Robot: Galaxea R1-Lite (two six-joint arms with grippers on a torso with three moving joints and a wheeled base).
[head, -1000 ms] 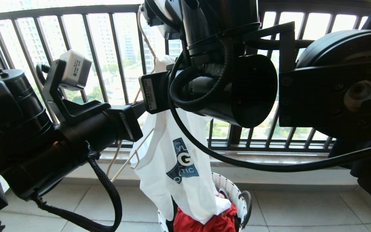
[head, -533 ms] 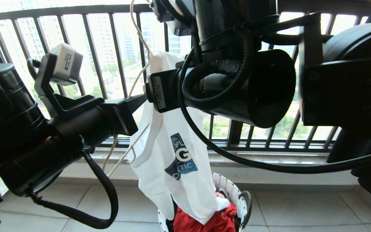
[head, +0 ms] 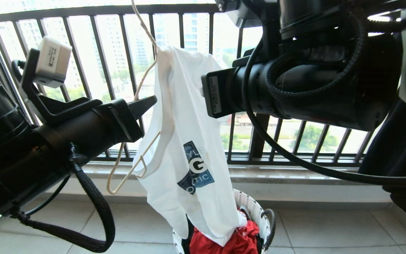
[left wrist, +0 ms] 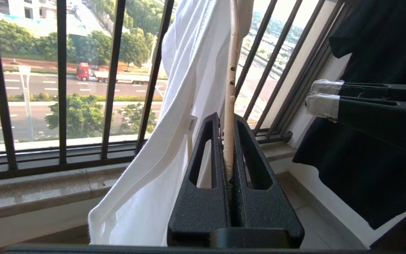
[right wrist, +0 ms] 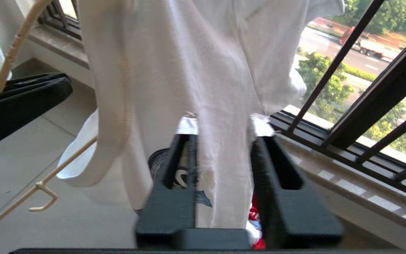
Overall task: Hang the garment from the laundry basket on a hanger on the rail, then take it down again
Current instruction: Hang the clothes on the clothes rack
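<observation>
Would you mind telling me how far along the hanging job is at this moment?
Done: the T-shirt is out of the laundry basket, apart from its hem, and draped on the hanger. In hand: the left gripper clamps the hanger's wire; the right gripper's jaws straddle a fold of the shirt. Left: hooking the hanger on the rail, which is not in view, then taking the shirt down.

The right claw (right wrist: 224,169) has drawn off rightward, baring more of the garment (head: 185,141); the hanger (head: 132,169) seems tilted further.

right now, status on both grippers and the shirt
Left gripper shut on the hanger. Right gripper open, fingers straddling a fold of the T-shirt. T-shirt half draped on hanger, hem still in the laundry basket. Nothing blocking.
</observation>
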